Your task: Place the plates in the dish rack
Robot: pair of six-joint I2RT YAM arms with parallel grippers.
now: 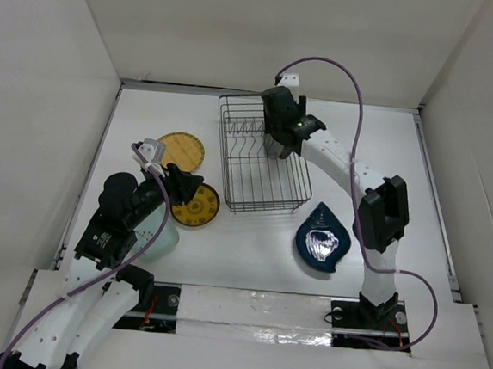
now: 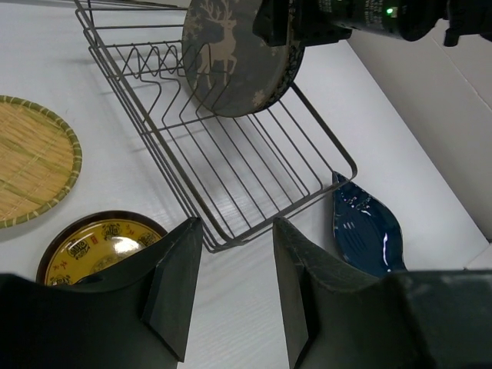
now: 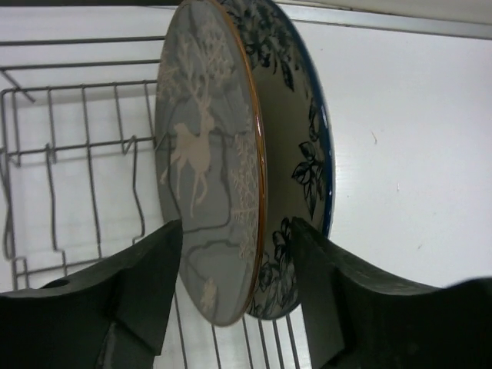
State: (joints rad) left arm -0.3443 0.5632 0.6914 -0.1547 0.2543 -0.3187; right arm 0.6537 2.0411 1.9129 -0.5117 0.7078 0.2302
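Note:
The dish rack (image 1: 261,164) is a dark wire basket in the middle of the table. A grey plate with a white deer (image 3: 204,169) and a white-blue floral plate (image 3: 307,154) stand upright side by side in it. My right gripper (image 3: 237,227) is open above the rack, its fingers astride the grey plate's rim. The grey plate (image 2: 231,61) also shows in the left wrist view. My left gripper (image 2: 234,231) is open and empty above the table to the left of the rack. The yellow-tan plate (image 1: 181,151), the dark-rimmed mandala plate (image 1: 195,204), the navy leaf plate (image 1: 321,239) and the mint plate (image 1: 166,236) lie on the table.
The mint plate is mostly hidden under my left arm. White walls close in the table on the left, back and right. The rack's divider tines (image 3: 92,154) stand to the left of the grey plate.

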